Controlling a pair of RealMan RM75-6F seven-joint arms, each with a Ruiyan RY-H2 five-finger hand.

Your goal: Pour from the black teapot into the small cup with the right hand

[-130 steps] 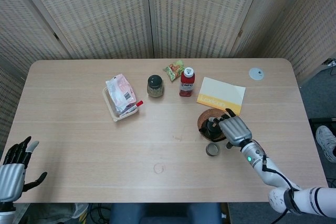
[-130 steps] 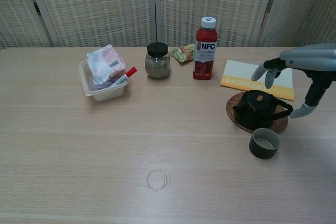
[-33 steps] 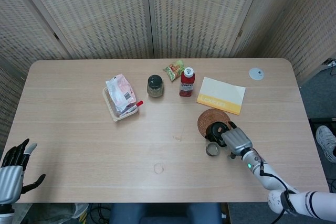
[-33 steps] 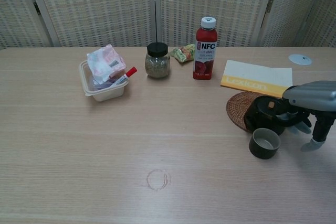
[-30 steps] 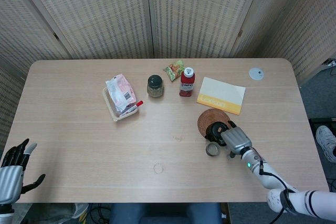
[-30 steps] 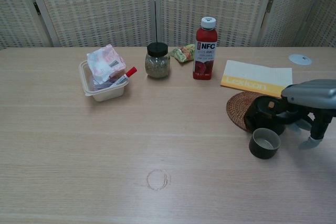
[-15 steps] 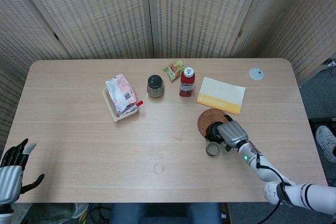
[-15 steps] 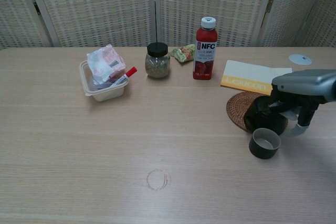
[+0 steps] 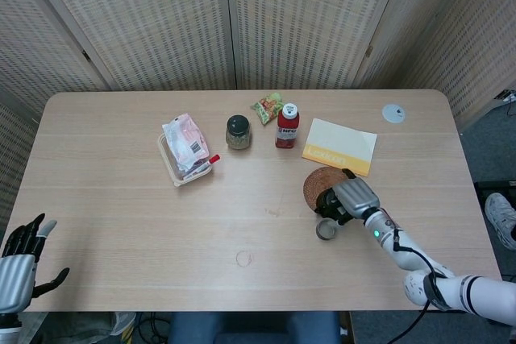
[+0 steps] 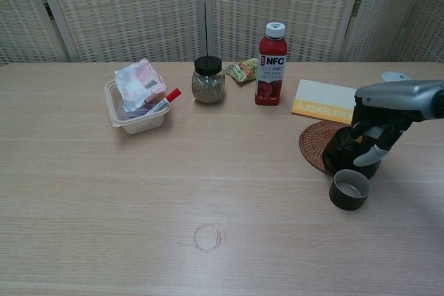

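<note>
Black teapot [image 10: 347, 154] sits half on the woven coaster [image 10: 316, 143] near your bench's [image 9: 121, 223] right edge, your right robot hand [image 10: 378, 119] wrapped around it; small cup [image 10: 349, 188] just in front; wicker screens [image 9: 242, 14] behind

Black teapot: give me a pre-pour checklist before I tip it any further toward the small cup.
1. Right hand on the black teapot: ok, fingers wrap its handle side.
2. Grip firm enough to pour: cannot tell, the hand hides the handle.
3. Small cup upright and open: ok, standing on the table just in front of the teapot.
4. Spout lined up over the cup: cannot tell, the spout is not clearly visible.
5. Woven coaster clear of the pour path: ok, it lies behind the cup.
6. Left hand out of the way: ok, open at the near left table corner.
</note>
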